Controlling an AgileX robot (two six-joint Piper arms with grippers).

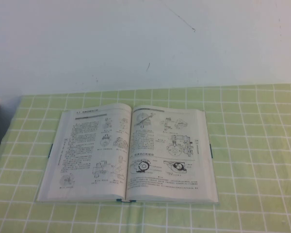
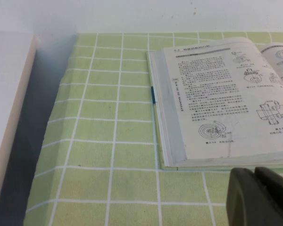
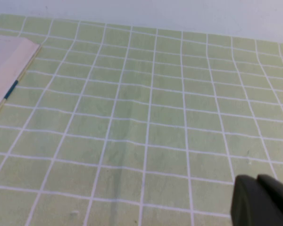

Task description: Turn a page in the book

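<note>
The book point(image 1: 128, 153) lies open and flat on the green checked cloth in the middle of the high view. Its right-hand page point(image 1: 167, 150) shows black text and machine drawings and lies flat. Neither arm shows in the high view. In the left wrist view my left gripper point(image 2: 253, 172) is shut and empty, hovering just off the book's point(image 2: 226, 103) left near corner. In the right wrist view my right gripper point(image 3: 257, 178) is shut and empty over bare cloth, well to the right of the book's edge point(image 3: 7, 66).
The green checked tablecloth point(image 1: 252, 145) covers the table up to a white wall point(image 1: 145, 43) behind. A white block point(image 2: 9, 103) stands off the table's left edge, with a dark gap between.
</note>
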